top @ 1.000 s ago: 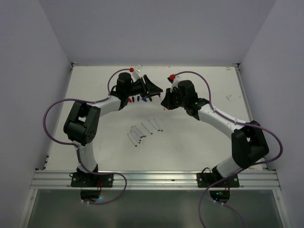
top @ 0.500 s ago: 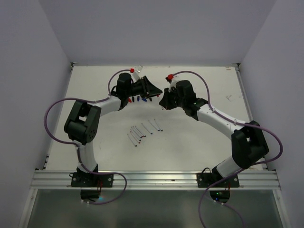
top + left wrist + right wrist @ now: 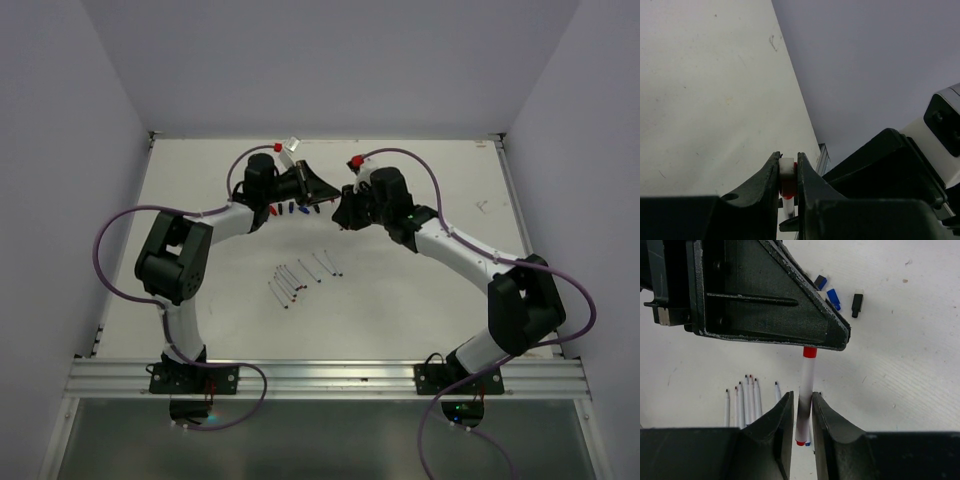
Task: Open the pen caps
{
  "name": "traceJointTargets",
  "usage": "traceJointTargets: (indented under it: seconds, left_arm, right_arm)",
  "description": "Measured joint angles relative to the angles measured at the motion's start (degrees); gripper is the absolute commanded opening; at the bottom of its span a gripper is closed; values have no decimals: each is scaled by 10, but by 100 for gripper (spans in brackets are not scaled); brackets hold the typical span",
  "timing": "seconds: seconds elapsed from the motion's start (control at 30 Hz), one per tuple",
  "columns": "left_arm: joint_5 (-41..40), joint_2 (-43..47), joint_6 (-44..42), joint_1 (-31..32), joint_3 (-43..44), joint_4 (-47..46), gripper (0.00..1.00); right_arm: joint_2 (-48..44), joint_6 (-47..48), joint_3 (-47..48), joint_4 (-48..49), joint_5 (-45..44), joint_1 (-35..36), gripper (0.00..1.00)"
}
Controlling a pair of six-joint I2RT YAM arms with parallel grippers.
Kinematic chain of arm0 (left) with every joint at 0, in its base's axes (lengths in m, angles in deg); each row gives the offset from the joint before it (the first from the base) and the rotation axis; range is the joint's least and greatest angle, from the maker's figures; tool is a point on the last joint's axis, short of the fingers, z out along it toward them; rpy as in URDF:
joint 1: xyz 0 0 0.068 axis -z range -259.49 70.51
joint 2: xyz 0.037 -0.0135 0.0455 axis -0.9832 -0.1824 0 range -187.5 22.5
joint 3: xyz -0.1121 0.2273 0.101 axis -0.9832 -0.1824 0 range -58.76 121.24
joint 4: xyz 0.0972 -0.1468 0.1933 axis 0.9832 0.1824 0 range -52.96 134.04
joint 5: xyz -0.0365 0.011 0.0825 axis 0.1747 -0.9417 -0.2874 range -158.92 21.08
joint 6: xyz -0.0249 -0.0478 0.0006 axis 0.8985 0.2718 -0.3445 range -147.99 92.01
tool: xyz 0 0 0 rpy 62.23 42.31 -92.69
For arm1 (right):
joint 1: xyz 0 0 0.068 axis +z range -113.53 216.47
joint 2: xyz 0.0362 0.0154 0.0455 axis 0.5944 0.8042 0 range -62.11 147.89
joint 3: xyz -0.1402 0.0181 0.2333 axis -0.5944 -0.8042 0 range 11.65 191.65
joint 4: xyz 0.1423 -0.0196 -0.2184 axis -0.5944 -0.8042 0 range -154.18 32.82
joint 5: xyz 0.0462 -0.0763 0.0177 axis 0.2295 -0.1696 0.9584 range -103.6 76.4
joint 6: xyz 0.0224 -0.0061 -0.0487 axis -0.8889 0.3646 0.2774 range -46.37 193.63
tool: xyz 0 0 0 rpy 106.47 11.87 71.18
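In the left wrist view my left gripper (image 3: 788, 156) is shut on a red pen cap (image 3: 788, 186) that has a white end. From the right wrist camera the same cap (image 3: 810, 352) sticks out under the left gripper's fingers (image 3: 765, 300), and its white pen (image 3: 806, 380) hangs down between the jaws of my right gripper (image 3: 801, 395). Those jaws stand a sliver apart around the barrel, not clamped on it. Overhead, the two grippers (image 3: 328, 200) (image 3: 345, 212) meet tip to tip above the middle of the table.
Several uncapped pens (image 3: 745, 400) lie side by side on the white table, also visible from above (image 3: 300, 275). Loose caps lie near the left gripper: blue (image 3: 833, 296), black (image 3: 856, 304) and more (image 3: 290, 209). Purple cables loop over both arms.
My left jaws have shut on the red cap. My right jaws have eased off the barrel a little. The right gripper has shifted slightly left toward the left one.
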State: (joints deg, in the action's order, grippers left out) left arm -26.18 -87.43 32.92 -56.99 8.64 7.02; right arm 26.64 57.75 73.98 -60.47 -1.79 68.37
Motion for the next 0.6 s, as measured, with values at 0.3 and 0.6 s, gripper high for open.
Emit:
traceJointTargets:
  seconds: [0.3,0.6]
  left_arm:
    - [55,0,92,-23,-41,-156,0]
    - [73,-1,143,-41,-56,-238,0]
  right_arm:
    - [9,-52,-2,63,173,-66,20]
    - [74,-167,-13,231,317,-83,23]
